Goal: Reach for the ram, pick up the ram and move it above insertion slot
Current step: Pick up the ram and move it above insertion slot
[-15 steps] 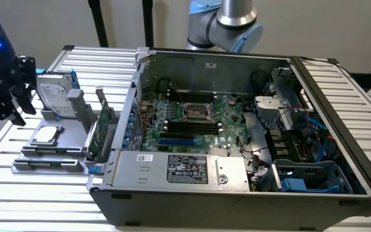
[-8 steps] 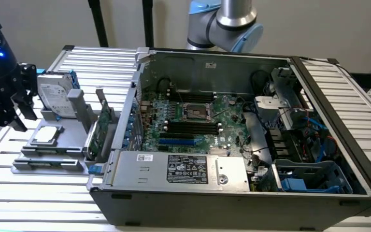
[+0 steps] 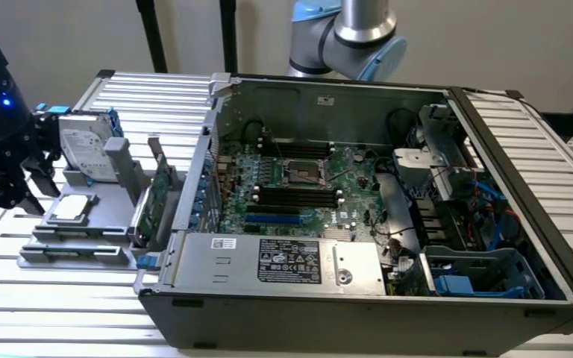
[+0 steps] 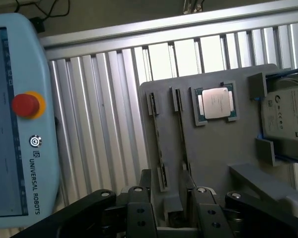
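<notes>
"So why is the black two-fingered gripper (image 4: 170,210) hanging over that grey plastic holder (image 4: 223,153) and not over the computer?"

"Because the holder is where the parts wait. The long, thin green ram stick (image 4: 157,144) stands on edge in one of two narrow grooves, so the wrist view gives just its top edge, a dark strip between two end clips. I take the groove farther from the processor to be the filled one, though I can't be sure."

"And the gripper's fingers?"

"Partly open, with nothing between them. They stand either side of the line of the grooves, over one end, clear of the ram. Standing the stick on edge makes sense: its two flat faces are offered to the fingers."

"What else sits in the holder?"

"A square silver processor chip (image 4: 216,103) lies flat in its own recess just beside the grooves, and a silver hard drive with a white label (image 4: 288,111) is propped between grey posts. In the exterior view a broader green expansion card (image 3: 160,201) stands upright on the side next to the case. Each part has its own seat, so none leans on another."

"And the destination?"

"The open dark computer case (image 3: 366,317) lies on its side on the ribbed aluminium surface (image 4: 104,124), so the green motherboard (image 3: 351,168) faces up and the black insertion slots (image 3: 297,198) beside the processor socket can be reached from above. They're well apart from the ram. As I judge it, the work stands at the reach, with nothing lifted yet."
</notes>
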{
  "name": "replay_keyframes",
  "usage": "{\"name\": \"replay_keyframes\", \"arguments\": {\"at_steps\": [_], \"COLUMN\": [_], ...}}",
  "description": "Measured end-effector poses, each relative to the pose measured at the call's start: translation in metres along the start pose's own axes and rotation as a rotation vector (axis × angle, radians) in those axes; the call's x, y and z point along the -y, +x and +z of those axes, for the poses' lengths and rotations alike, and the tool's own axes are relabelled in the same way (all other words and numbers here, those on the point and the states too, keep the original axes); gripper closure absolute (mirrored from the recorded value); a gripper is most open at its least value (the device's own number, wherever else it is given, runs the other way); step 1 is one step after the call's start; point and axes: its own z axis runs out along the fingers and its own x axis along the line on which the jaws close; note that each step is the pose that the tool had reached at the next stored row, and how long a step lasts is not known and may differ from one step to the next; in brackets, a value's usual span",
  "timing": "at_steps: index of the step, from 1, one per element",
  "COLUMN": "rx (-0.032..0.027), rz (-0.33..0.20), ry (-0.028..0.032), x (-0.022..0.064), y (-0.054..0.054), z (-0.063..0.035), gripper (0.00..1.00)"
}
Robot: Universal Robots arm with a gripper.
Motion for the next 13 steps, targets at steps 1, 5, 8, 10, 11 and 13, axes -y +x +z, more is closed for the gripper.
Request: {"name": "replay_keyframes", "arguments": {"at_steps": [1, 5, 8, 10, 11, 13], "rx": [-0.0001, -0.0004, -0.0007, -0.0008, -0.001, -0.0013], "rz": [-0.001, -0.008, -0.014, -0.021, -0.024, -0.031], "ry": [-0.0001, 0.0, 0.0, 0.0001, 0.0001, 0.0002], "x": [0.0, 0.0004, 0.0007, 0.0008, 0.0008, 0.001], "y": [0.0, 0.0, 0.0, 0.0, 0.0, 0.0], "z": [0.0017, 0.0091, 0.0144, 0.0181, 0.02, 0.0236], "gripper": [0.64, 0.64, 0.64, 0.64, 0.64, 0.64]}}
